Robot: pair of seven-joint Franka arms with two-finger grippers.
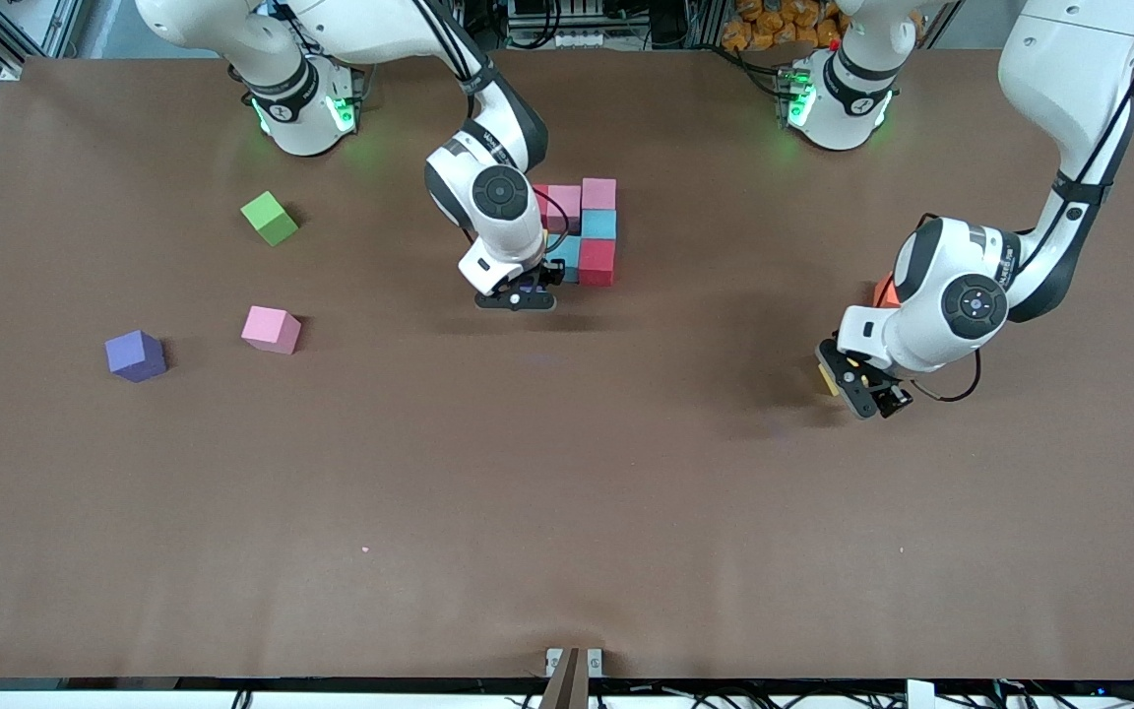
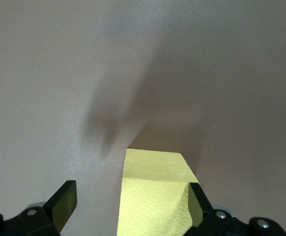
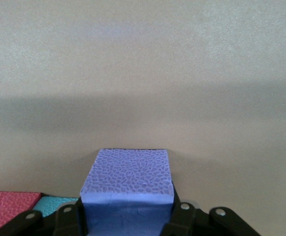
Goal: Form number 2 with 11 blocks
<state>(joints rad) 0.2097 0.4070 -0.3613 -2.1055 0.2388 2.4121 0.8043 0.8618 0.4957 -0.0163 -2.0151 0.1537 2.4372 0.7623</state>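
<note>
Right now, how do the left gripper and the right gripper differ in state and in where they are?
The left gripper is open, with a gap beside the yellow block it straddles; the right gripper is opening around a bluish-purple block. The left gripper is toward the left arm's end of the table, away from the grouped cubes; the right gripper is beside them. Both point down, each around one block.

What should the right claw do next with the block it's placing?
Probably open fully and lift straight up. The right claw has a purple-blue block between its fingers, low beside the red block and teal block of the unfinished digit, apparently at the table.
</note>
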